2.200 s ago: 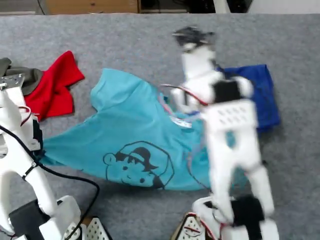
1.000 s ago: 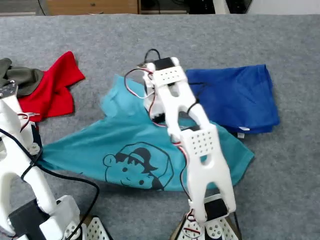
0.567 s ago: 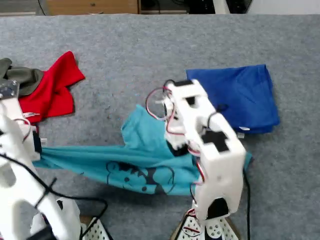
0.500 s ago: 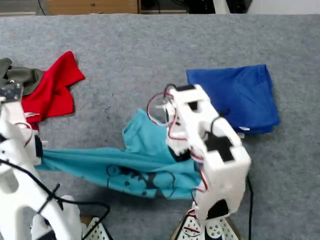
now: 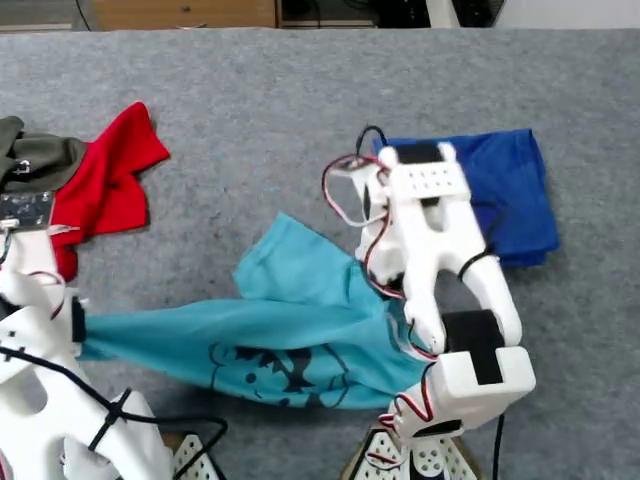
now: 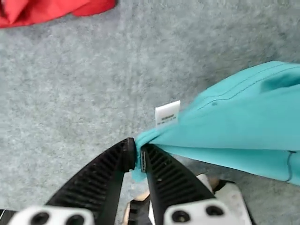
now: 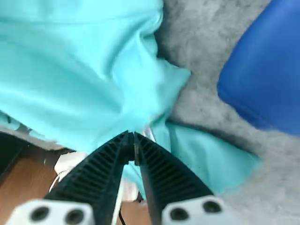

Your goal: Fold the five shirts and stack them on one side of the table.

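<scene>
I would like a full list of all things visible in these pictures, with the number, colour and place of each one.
teal shirt: 1, teal with a dark print, stretched across the near middle of the table, held at two ends
blue shirt: 1, blue, folded, on the table's right side, partly behind the right arm
red shirt: 1, red, crumpled, at the far left
grey-green shirt: 1, at the left edge, next to the red shirt
label: 1, white, on the teal shirt's edge
table: 1, grey felt-like surface, under everything
left gripper: 1, black fingers, shut on the teal shirt's end nearer the red shirt
right gripper: 1, black fingers, shut on the teal shirt near the blue shirt
</scene>
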Motion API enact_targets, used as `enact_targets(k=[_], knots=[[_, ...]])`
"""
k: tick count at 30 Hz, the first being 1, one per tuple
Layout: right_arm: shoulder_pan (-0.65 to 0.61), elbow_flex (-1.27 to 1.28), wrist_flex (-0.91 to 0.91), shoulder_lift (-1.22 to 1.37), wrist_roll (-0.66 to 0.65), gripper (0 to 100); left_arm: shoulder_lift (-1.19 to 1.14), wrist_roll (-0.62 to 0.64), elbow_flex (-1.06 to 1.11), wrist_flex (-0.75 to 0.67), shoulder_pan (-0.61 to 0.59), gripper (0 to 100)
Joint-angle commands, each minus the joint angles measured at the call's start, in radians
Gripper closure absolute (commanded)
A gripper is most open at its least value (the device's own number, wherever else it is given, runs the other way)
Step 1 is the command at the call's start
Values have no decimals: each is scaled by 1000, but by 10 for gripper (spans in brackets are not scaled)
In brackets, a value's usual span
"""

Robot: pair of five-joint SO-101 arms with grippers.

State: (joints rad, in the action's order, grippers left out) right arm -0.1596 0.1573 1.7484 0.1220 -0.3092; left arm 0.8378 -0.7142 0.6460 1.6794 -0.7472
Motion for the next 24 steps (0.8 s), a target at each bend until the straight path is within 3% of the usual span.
enact_targets(k=[1,6,12,19,24], knots=[[21,-154,31,-42,-6,996,19,-97,-20,8,-112,981],[-120,-381,-12,108,92,996,19,-204,-21,25,-241,981],[-266,-789,-57,544,219,996,19,-304,-61,78,-361,981],[-326,-1429,40,911,296,994,19,-311,-31,78,-371,981],[-383,-1488,40,931,301,824,19,-311,8,78,-370,981]])
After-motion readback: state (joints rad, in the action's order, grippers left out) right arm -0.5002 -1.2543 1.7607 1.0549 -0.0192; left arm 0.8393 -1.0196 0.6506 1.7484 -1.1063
